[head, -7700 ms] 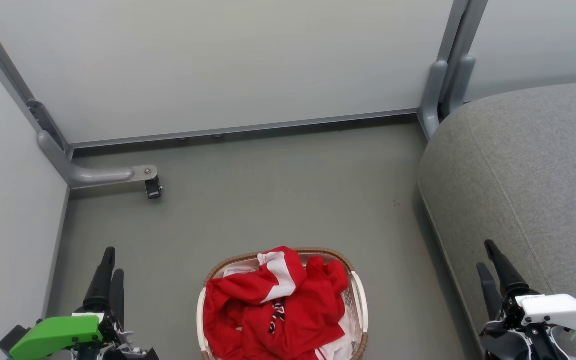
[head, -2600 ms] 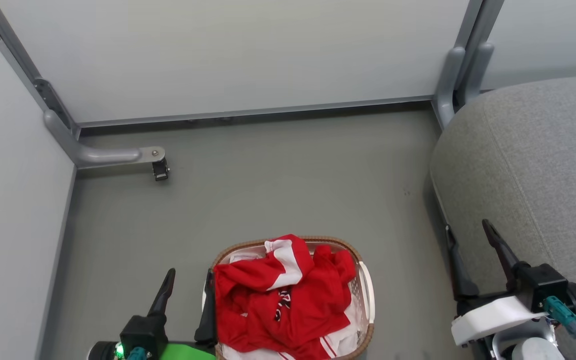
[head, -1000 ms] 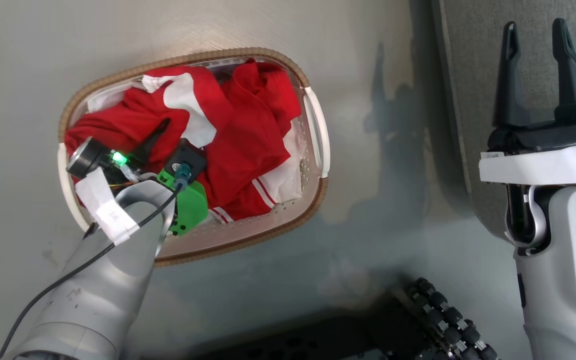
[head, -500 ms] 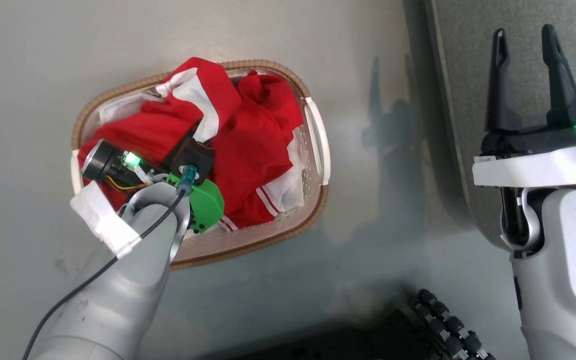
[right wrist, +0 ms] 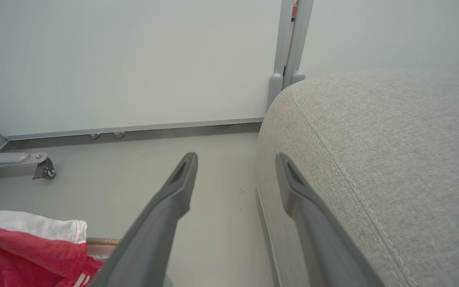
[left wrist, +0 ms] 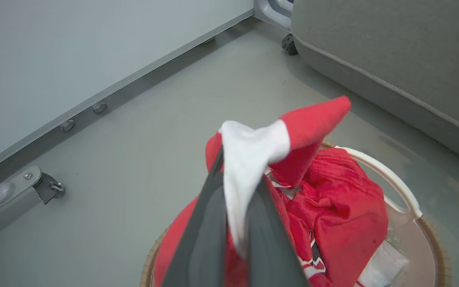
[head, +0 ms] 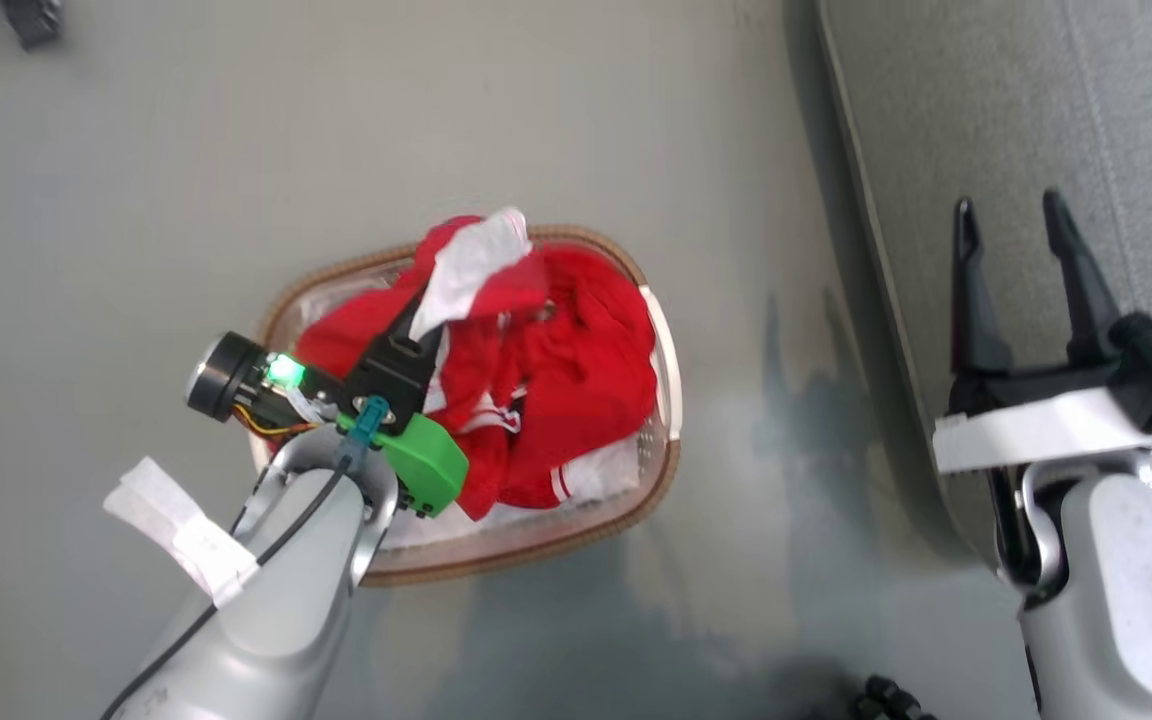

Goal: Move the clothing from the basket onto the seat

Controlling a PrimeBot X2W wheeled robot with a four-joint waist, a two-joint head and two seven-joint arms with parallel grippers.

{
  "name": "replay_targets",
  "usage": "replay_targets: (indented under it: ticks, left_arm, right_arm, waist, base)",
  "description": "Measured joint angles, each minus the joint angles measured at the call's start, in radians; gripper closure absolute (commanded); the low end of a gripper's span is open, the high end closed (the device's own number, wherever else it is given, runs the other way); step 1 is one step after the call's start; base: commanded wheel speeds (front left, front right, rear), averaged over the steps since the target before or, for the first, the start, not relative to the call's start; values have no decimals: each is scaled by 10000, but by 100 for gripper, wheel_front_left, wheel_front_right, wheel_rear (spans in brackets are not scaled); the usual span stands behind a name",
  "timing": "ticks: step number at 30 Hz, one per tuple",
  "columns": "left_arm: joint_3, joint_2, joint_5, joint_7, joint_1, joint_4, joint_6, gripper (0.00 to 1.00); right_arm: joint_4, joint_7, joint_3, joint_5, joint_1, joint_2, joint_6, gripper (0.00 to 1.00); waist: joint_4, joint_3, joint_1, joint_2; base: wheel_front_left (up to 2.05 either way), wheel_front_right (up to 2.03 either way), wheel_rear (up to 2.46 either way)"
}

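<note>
Nearest, the left arm [head: 276, 610]: pale grey, coming in from the lower left of the head view, with a white tape tag on it and a green cover [head: 426, 465] at the wrist. Past it the left pincer [head: 423, 305] is over the basket [head: 536, 550], fingers pressed together on a fold of the clothing [head: 576, 390]. In the left wrist view this pincer [left wrist: 239, 175] pinches a white panel between its two dark fingers. The panel and a red flap stick up past the tips, above the rest of the heap.

The clothing [left wrist: 333, 207] is red with white panels, and a striped cuff shows at the basket's near side. Most of it lies in the basket, heaped over the brown woven rim. The basket [left wrist: 389, 179] stands on the floor [head: 136, 200], with a white handle on the seat side.

The right pincer [head: 1006, 210] is well apart from the basket, fingers spread with nothing between them. In the right wrist view the pincer [right wrist: 236, 157] straddles the seat edge, one finger over the floor and the other before the seat [right wrist: 373, 139].

The seat [head: 986, 100] is grey fabric with a stitched seam. It is near the basket with a strip of floor between them.

Farthest is a pale wall panel [right wrist: 134, 59] with a grey rail [right wrist: 134, 128] at the floor line. A castor [right wrist: 44, 170] on a bracket stands near it.
</note>
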Motion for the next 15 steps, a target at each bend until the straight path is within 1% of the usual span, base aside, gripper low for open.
replay_targets:
  ticks: [6, 15]
  left_arm:
    - [-270, 244, -54, 2, 480, -1083, -347, 100]
    - [-704, 786, -230, 0, 355, -2180, -671, 100]
  right_arm:
    - [328, 0, 36, -113, 1007, 2, -2, 0]
    - [573, 0, 339, -119, 2104, 4, -2, 0]
  waist:
    - [294, -1293, 0, 0]
    - [664, -3360, -1, 0]
  base:
    - [0, 0, 0]
    - [0, 0, 0]
